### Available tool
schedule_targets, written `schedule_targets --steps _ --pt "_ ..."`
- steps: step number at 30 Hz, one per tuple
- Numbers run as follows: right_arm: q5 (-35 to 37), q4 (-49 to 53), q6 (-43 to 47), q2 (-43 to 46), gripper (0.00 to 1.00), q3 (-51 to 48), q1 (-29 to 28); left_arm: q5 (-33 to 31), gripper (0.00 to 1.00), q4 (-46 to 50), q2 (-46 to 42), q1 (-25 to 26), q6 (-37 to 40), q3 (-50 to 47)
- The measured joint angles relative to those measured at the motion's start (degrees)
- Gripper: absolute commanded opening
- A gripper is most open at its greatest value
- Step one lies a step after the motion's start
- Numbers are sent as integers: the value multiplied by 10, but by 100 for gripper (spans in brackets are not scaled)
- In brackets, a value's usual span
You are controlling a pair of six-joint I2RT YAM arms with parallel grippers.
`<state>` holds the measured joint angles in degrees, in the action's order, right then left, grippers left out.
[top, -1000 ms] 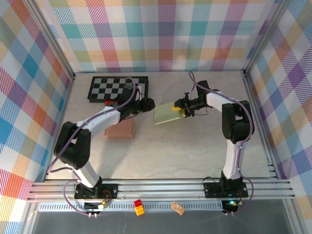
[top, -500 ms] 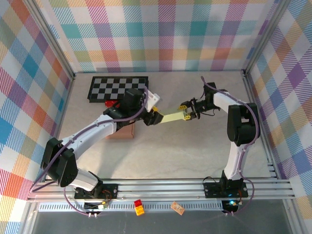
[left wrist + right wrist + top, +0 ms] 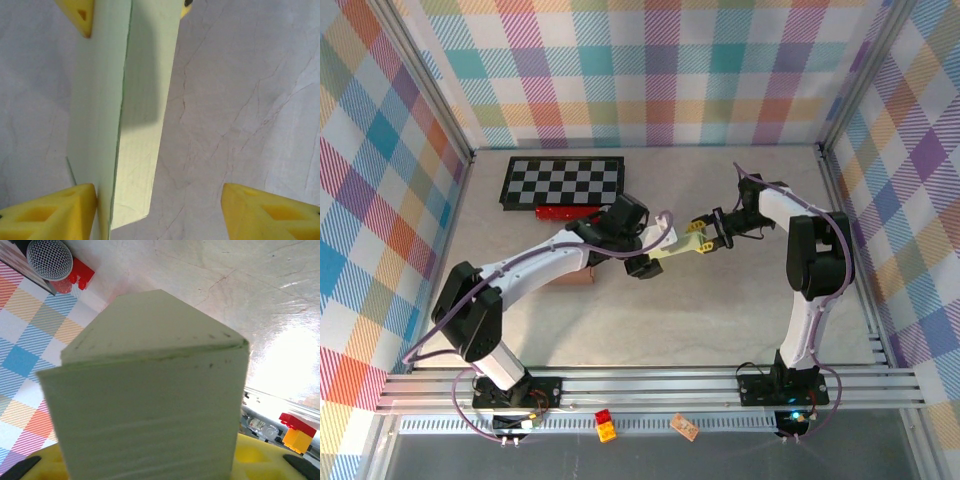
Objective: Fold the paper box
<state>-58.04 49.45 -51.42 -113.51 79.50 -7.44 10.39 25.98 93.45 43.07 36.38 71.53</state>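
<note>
Paper box (image 3: 672, 250): pale green card, held off the marble table (image 3: 720, 310), spanning the gap between the two grippers.
Box surface, left wrist view: two long flat panels meet along a straight lengthwise crease. A shadow falls across the right-hand panel. The end nearest this gripper is cut at a slant.
Box surface, right wrist view: one broad plain face toward the camera, with a peaked panel folded back above it. A few dark specks lie along the fold line.
Bricks (image 3: 606, 426): red on yellow, on the front rail, well short of both grippers, with a small brown piece (image 3: 685, 428) just to their right.
Tan carton (image 3: 578, 276): on the table behind the left forearm and mostly covered by it.
Left gripper (image 3: 645, 264): jaws spread wide at the box's near end. One of its yellow fingers (image 3: 50, 212) lies against the box's edge, and the other stands well apart over bare table.
Right gripper (image 3: 700, 240): pinching the box's opposite end. Its yellow fingertips (image 3: 77, 12) sit one on each side of the card.
Red strip (image 3: 565, 212): beyond the left gripper, lying along the front edge of the board.
Checkerboard (image 3: 562, 180): black and white, flat on the table, farther off than the strip and left of both grippers.
Mesh ball (image 3: 50, 259): grey, seen past the box from the right wrist, beside a red block (image 3: 80, 275).
</note>
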Motion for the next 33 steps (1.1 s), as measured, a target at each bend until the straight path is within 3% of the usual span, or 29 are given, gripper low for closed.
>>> schedule_targets --steps 14,27,33 --pt "-15 3 -10 25 22 -12 0 -111 67 -42 26 14 8 0" --pt "-37 -16 -58 31 21 -63 1 -111 59 -50 36 22 7 -1" --pt "-58 -35 -88 35 19 -118 0 -87 61 -19 36 25 10 -1"
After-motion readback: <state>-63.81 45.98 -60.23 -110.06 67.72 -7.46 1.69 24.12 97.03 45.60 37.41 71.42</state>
